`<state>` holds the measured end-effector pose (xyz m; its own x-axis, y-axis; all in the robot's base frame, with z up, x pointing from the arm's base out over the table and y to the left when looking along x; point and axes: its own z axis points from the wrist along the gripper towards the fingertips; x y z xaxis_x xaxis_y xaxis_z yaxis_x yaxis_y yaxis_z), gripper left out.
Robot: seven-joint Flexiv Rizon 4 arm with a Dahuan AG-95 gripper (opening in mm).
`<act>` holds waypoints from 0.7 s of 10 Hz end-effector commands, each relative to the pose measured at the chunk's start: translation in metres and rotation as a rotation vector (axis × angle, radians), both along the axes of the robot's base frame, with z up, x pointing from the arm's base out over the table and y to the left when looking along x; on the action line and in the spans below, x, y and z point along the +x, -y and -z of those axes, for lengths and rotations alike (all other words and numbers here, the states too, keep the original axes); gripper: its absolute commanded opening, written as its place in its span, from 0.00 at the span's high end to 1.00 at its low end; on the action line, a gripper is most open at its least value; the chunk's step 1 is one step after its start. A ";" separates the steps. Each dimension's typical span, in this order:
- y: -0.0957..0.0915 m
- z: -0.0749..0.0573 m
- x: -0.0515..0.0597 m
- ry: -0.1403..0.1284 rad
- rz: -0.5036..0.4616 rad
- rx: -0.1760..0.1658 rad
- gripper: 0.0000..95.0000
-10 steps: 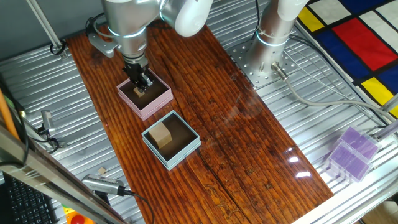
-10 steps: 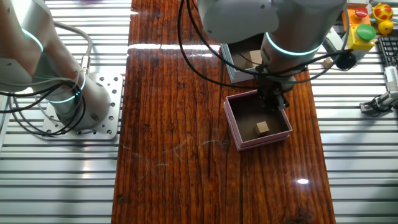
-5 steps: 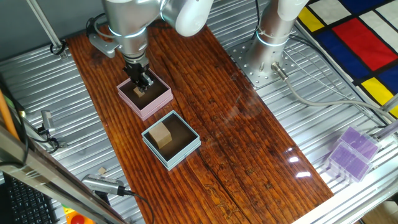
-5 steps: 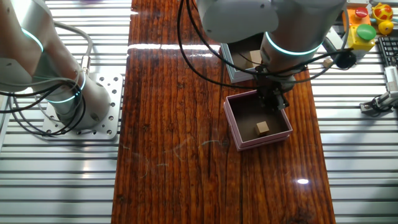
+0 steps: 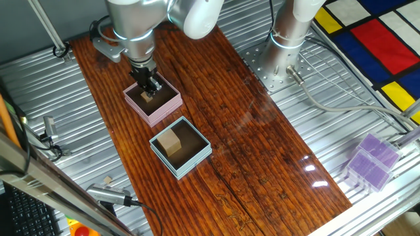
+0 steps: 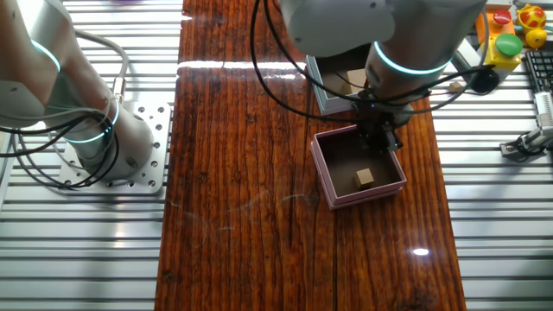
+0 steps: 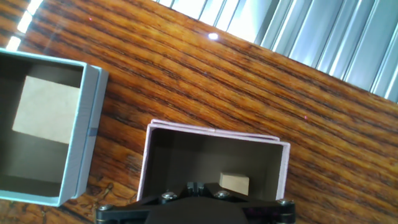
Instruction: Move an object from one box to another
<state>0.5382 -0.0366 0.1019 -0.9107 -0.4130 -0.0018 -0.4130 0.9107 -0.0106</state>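
Dark wood table. Nothing has shifted in the last second: gripper hovers inside pink box; fully closed. Small block, at gripper's 6 o'clock, remains ungrasped; blue box awaits.

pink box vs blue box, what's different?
The pink box looks slightly smaller than the blue box. The pink box holds a small wooden cube; the blue box holds a bigger wooden block. The pincer hangs over the pink box only. Both are square with dark insides.
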 end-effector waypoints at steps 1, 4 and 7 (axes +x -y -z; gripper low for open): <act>0.000 0.000 0.001 0.001 -0.022 0.005 1.00; 0.000 0.000 0.001 -0.001 0.003 0.002 1.00; 0.000 0.000 0.001 -0.004 -0.004 -0.006 1.00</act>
